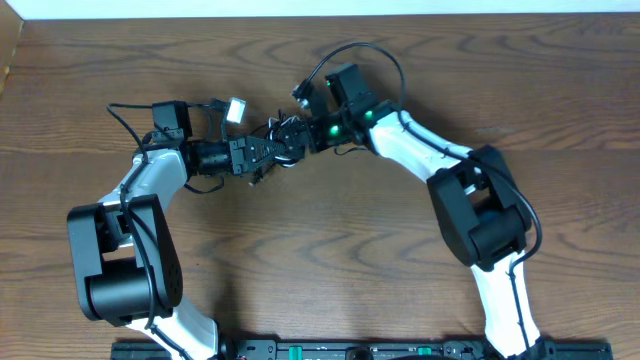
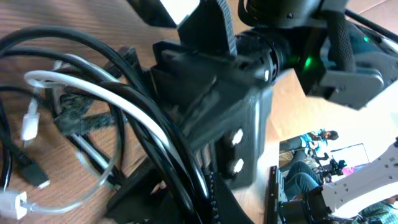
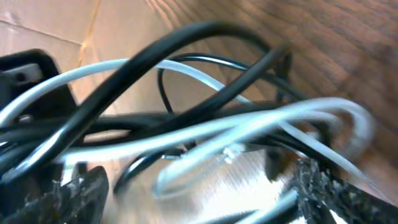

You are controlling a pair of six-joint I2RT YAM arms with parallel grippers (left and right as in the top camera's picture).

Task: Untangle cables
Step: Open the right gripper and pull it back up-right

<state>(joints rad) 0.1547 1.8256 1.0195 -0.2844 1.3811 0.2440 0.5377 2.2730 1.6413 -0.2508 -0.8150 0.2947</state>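
Blurred and close in the right wrist view, the cables — black cords and a white one looped over each other — cross the gap of the right tool. Its fingers stand wide apart at the two lower corners, gripping nothing. From overhead, both arms meet over the middle of the surface, tips nearly touching, with the tangle bunched between them. On the left tool the jaws are together; its wrist view shows the strands running down into its tip, clamped there. White plug ends and a black plug hang loose above the wood at that view's left — the right tool's dark body fills the middle.
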